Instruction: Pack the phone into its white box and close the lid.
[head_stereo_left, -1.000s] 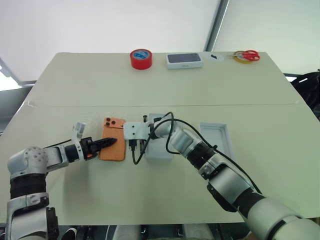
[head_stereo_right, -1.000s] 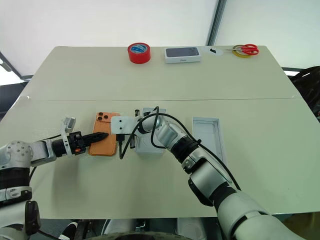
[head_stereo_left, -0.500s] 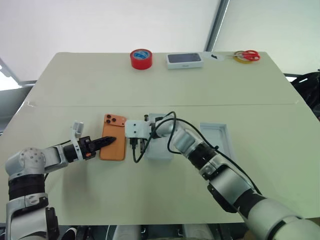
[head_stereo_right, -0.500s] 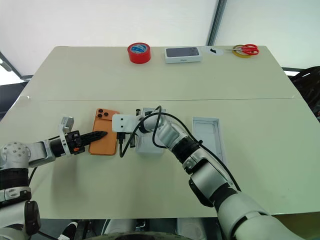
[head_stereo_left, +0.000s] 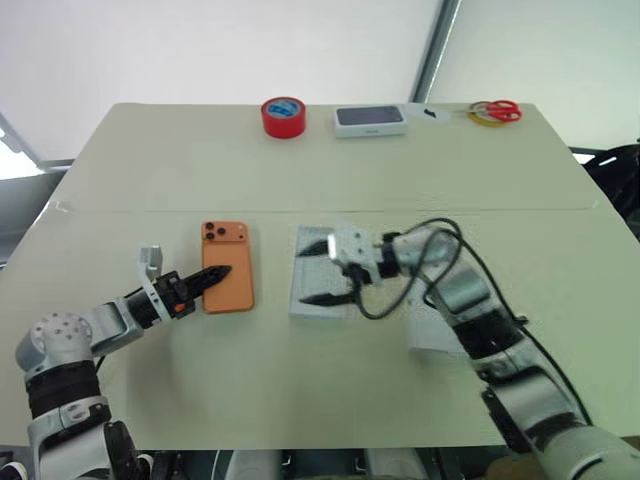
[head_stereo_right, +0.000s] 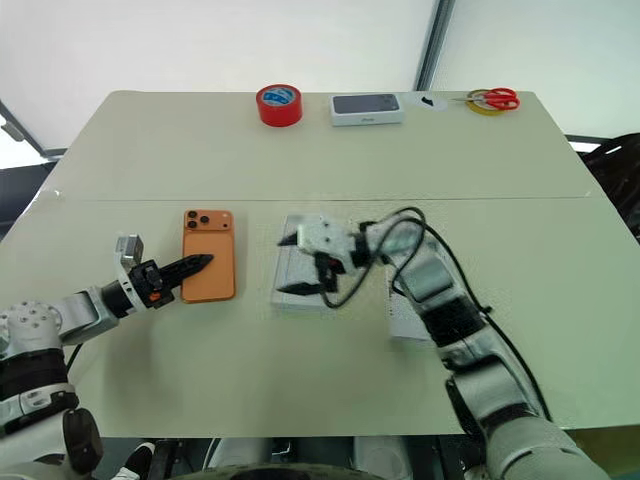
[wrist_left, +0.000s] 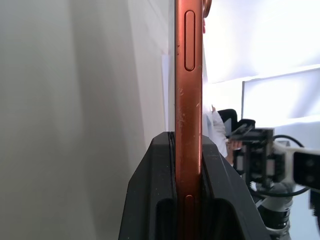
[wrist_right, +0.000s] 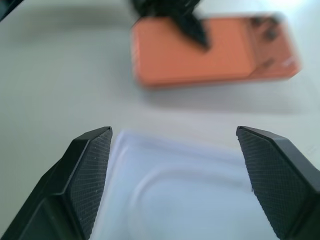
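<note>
The left claw (head_stereo_left: 207, 281) reaches in from the table's (head_stereo_left: 300, 170) near left and is clamped shut on the phone (head_stereo_left: 227, 280). The left wrist view shows both fingers pressed against the orange edge, just below its side button. The phone is held level above the table at centre left, back up. Its long axis runs near to far and the camera block sits at the far end.

Just right of the phone, with a strip of bare table between, lies a white tray (wrist_right: 185, 200) with an oval recess, its long side parallel to the phone. The right claw (head_stereo_left: 312, 272) hangs over this tray with jaws spread wide and empty, pointing toward the phone.

A shallow white carton half (head_stereo_left: 430, 335) sits further right, partly under the right forearm. Whether it is the lid or the box base cannot be told from here.

The left arm has the phone, so the carry would probably run to the right, past the tray. That keeps the phone's long axis in line with the cartons.

Along the far edge stand a red tape roll (head_stereo_left: 283, 116), a dark-topped box (head_stereo_left: 369, 119) and scissors (head_stereo_left: 495, 110).
</note>
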